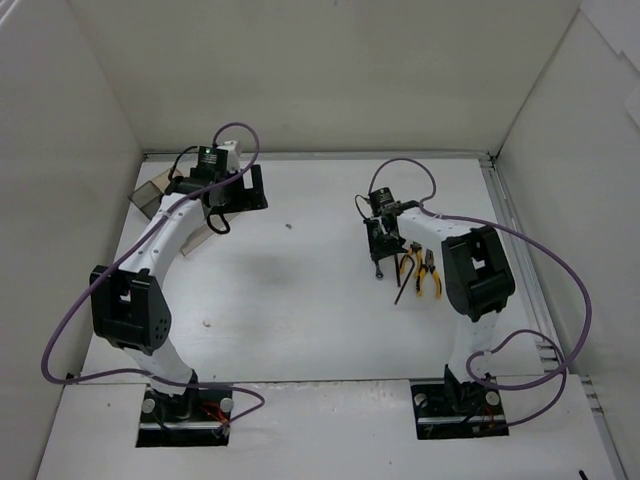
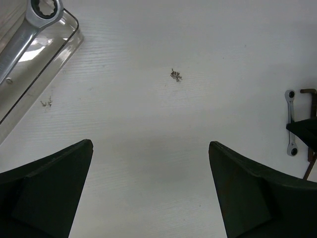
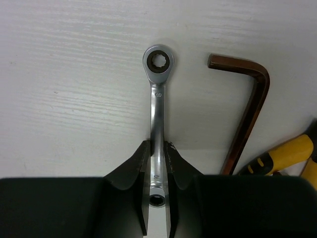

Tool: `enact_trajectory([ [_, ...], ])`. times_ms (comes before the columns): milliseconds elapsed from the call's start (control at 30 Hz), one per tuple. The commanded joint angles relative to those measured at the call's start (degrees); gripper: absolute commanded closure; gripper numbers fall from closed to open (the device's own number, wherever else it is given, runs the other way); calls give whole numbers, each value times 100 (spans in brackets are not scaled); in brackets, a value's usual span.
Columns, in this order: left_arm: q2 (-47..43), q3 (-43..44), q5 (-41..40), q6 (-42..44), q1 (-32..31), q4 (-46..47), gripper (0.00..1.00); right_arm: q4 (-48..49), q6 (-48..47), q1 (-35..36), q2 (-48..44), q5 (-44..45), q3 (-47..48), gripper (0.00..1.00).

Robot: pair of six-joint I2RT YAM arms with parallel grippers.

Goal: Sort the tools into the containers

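Step in hand: I judge this to be the pick-up of one tool on the right side, with the sorting only partly done.
Right pincer: closed down on the shank of the small silver wrench; both fingers press its sides near the near end, and the ring head points away from me.
Small wrench, place: it lies flat on the white counter, right of centre, at the far-left edge of the tool pile; I cannot tell whether it has left the surface yet.
Neighbours: a brown hex key lies just beside it on the right, apart from it; yellow-handled pliers show at the near right, close to the finger.
Left pincer: wide open over bare counter, holding nothing.
Containers: a clear plastic box sits at the far left, and a larger silver wrench already rests in it; in the overhead view the box cluster is at the far-left corner, partly hidden by the left arm.
Next move, my reading: lift straight up so the wrench clears the hex key without dragging it, then carry it across to the far-left boxes.
Caution: the grip is narrow and near one end, so the head may droop; the left arm stands near the boxes and may need to give way.
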Motion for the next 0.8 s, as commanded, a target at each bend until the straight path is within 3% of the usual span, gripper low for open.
enact_trajectory([
  [0, -69, 370, 163, 76, -179, 284, 0, -144, -259, 0, 16, -475, 169, 100],
  [500, 10, 484, 1340, -1110, -495, 1039, 5, 1253, -392, 474, -2207, -1161, -534, 100],
  [767, 116, 721, 1438, -1708, -1233, 1628, 8, 1605, -216, 844, -2796, -1522, -674, 100],
])
